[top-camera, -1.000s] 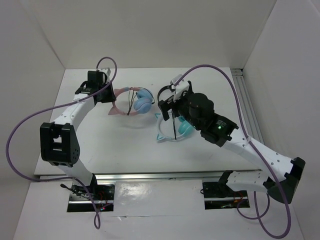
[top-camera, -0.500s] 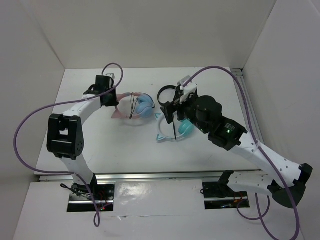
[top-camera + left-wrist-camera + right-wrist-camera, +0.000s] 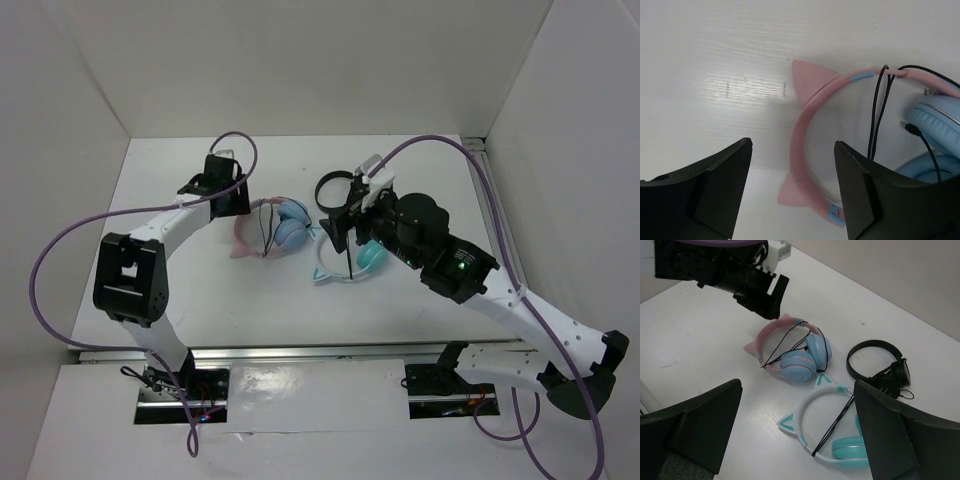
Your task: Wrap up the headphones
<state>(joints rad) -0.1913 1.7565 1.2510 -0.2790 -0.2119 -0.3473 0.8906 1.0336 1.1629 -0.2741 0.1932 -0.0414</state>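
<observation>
The headphones (image 3: 272, 229), with a pink cat-eared headband and light blue ear cups, lie flat on the white table. A thin black cable (image 3: 877, 117) runs across the headband (image 3: 801, 145) to the cups (image 3: 935, 127). My left gripper (image 3: 238, 200) hovers over the band's left side, open. In the left wrist view the band passes between the two fingers (image 3: 715, 192) without touching either. My right gripper (image 3: 797, 385) hangs open and holds nothing, above the table to the right of the headphones (image 3: 796, 356).
White-and-teal cat-ear headphones (image 3: 345, 262) lie just right of the pink pair, under my right gripper (image 3: 334, 230). Smaller black headphones (image 3: 333, 187) sit behind them. White walls close in the table on the left, back and right.
My left gripper, shut on the headband before, has slid the headphones to the right and now stands open, the band released. The right arm shifted slightly right.
</observation>
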